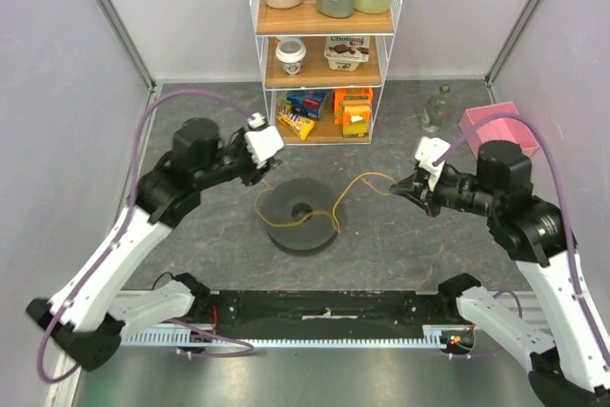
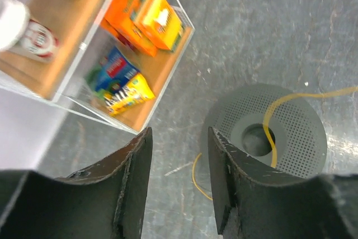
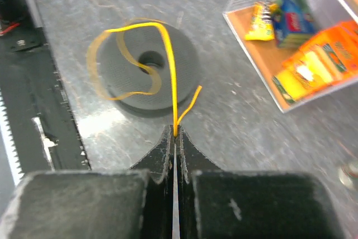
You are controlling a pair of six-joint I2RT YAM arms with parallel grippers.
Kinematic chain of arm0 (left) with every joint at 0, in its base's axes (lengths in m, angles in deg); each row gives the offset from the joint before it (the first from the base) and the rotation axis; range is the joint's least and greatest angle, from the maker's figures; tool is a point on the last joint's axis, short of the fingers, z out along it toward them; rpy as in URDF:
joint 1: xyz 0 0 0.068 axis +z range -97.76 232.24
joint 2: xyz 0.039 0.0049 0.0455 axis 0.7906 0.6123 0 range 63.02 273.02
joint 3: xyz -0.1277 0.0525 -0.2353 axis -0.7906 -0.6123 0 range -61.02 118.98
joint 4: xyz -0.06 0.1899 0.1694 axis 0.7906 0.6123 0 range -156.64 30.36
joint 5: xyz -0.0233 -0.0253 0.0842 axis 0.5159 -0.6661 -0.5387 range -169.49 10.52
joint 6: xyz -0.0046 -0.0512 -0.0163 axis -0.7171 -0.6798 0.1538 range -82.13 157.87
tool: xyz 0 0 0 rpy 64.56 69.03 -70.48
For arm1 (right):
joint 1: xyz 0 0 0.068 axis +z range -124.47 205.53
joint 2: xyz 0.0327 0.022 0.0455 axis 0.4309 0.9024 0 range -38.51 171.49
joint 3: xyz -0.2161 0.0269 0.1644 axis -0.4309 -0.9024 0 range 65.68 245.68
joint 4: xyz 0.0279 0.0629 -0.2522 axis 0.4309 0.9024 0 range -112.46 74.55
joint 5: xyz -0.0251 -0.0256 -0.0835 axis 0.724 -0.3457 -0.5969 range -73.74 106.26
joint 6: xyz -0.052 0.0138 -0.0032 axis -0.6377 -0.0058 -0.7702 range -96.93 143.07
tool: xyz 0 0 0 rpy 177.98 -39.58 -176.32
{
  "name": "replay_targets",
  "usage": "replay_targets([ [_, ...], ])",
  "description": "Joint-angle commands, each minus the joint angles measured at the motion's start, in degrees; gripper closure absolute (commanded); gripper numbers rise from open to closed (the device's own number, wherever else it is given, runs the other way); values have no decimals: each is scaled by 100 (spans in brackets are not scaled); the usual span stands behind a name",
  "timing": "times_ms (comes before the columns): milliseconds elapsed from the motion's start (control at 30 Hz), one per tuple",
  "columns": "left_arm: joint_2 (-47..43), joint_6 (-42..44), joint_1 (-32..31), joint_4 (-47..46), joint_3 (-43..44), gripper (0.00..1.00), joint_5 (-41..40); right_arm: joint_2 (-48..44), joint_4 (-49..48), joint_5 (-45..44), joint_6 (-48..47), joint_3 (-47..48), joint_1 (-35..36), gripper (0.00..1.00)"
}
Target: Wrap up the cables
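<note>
The cable (image 1: 355, 181) is a thin yellow wire. It runs from a loose loop lying on the dark grey round spool (image 1: 286, 199) out to the right. My right gripper (image 1: 396, 190) is shut on the cable (image 3: 170, 65) near its free end, high over the table to the right of the spool (image 3: 182, 54). A short tail sticks out beside the tips (image 3: 175, 132). My left gripper (image 1: 255, 176) hovers open just behind and left of the spool (image 2: 302, 138), holding nothing. A bit of cable (image 2: 196, 174) lies on the table below its gap (image 2: 179, 138).
A white wire shelf (image 1: 327, 59) with snack boxes, cups and bottles stands at the back centre. A pink box (image 1: 500, 126) and a small glass bottle (image 1: 437, 107) sit at the back right. A black rail (image 1: 324, 316) lines the near edge.
</note>
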Motion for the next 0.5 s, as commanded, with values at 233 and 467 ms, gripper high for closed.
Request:
replay_targets([
  [233, 654, -49, 7, 535, -72, 50, 1789, 419, -592, -4355, 2091, 586, -134, 100],
  [467, 751, -435, -46, 572, -870, 48, 1636, 534, -1444, -3346, 2479, 921, -134, 100],
])
